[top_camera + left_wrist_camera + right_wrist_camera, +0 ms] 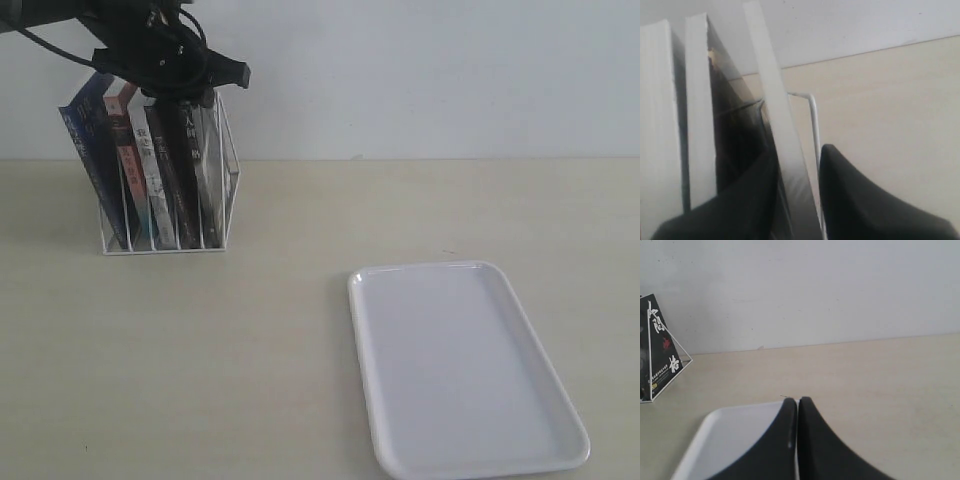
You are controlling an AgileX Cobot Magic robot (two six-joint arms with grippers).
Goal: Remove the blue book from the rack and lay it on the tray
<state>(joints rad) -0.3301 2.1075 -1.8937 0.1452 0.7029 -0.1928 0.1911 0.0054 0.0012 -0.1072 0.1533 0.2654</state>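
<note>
The white wire rack [226, 180] stands at the back left with several leaning books. The blue book [88, 160] is the leftmost one and tilts left. My left gripper [200, 97] sits on the book tops at the rack's right end, away from the blue book. In the left wrist view its fingers [797, 156] pinch a grey book [771, 95] and a rack wire [814, 120] between them. The white tray [460, 370] lies flat at the front right with nothing on it. My right gripper [798, 401] is shut and hovers over the tray's edge [730, 435]; the exterior view does not show it.
A pink-red-spined book [125, 150] and black and grey books [172, 170] fill the other slots. The right wrist view catches the rack's end [679, 351] with a black cover [657, 347]. A pale wall runs close behind the rack. Bare table [250, 330] lies between rack and tray.
</note>
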